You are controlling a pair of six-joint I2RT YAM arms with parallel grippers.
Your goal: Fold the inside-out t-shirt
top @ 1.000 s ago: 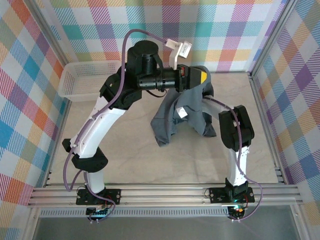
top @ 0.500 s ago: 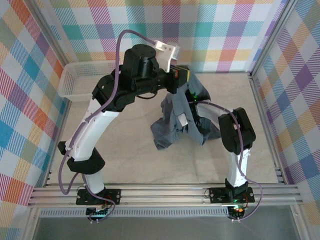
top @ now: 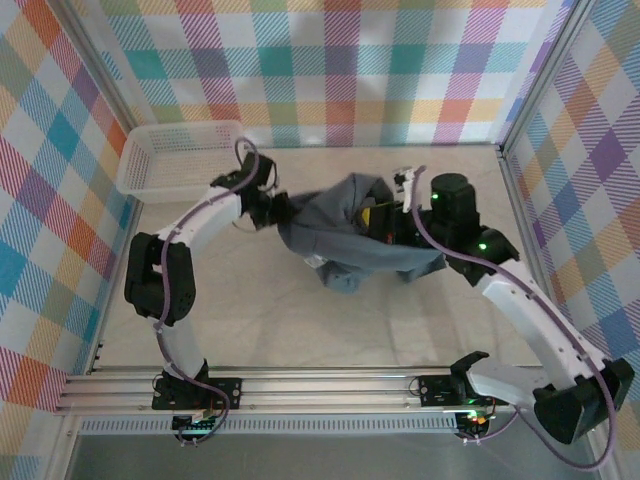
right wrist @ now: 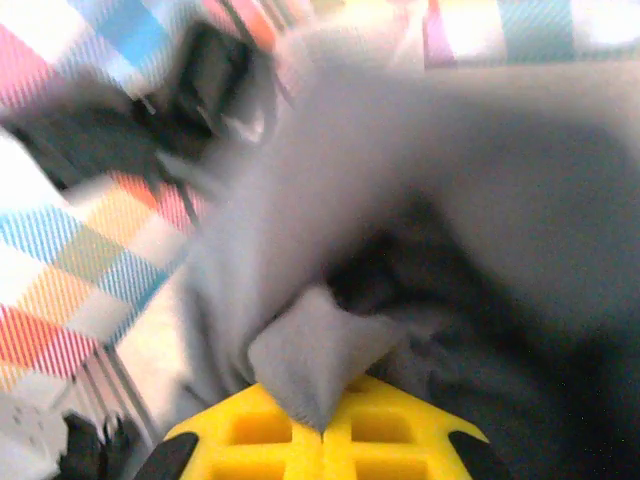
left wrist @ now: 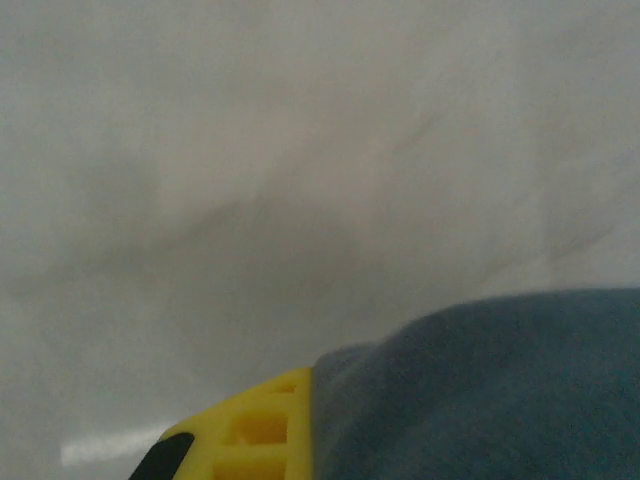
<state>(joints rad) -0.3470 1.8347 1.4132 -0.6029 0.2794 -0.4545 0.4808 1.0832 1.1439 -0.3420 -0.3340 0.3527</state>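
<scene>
1. Top external view: one inside-out t-shirt (top: 350,245) is held up over the middle of the table (top: 250,320), between two grippers.
2. Its left edge is pinched tight by the left gripper (top: 283,212); the right gripper (top: 378,222) is clamped on a fold.
3. One white basket (top: 135,178) sits at the far left, well apart.

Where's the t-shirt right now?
Top view: the t-shirt is held up over mid-table, between the left gripper on its left edge and the right gripper on its right, with the basket off at the far left corner.
</scene>
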